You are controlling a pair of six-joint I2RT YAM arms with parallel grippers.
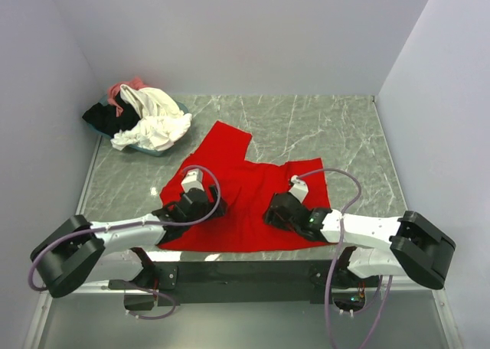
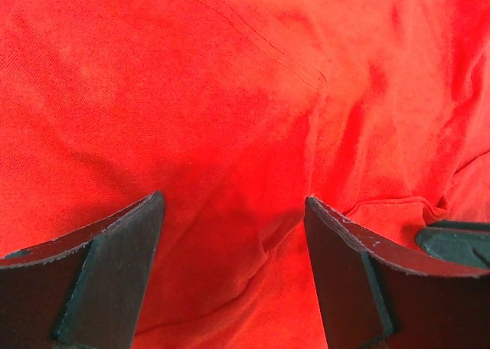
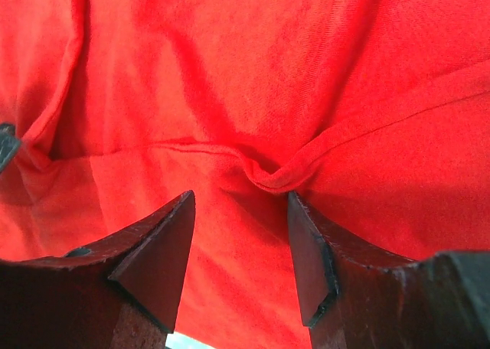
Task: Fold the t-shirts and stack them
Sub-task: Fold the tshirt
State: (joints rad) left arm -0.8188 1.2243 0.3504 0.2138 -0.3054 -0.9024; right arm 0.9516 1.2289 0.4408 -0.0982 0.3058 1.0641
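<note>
A bright red t-shirt (image 1: 237, 161) lies spread on the marble table, one sleeve pointing to the far side. Both grippers are pressed low onto its near half. My left gripper (image 1: 208, 207) is wide open, and the left wrist view shows red cloth (image 2: 230, 96) with a raised fold between its fingers (image 2: 115, 272). My right gripper (image 1: 273, 213) is open too, and a bunched hem fold (image 3: 276, 177) lies just past its fingertips (image 3: 306, 242). Neither gripper has cloth pinched. Cream-white (image 1: 157, 119), black (image 1: 103, 118) and pink (image 1: 122, 89) t-shirts are heaped at the far left.
The heap sits in a teal-rimmed tray (image 1: 147, 148) in the far left corner. Grey walls close the table on the left, back and right. Bare marble (image 1: 321, 127) shows at the far right of the red shirt.
</note>
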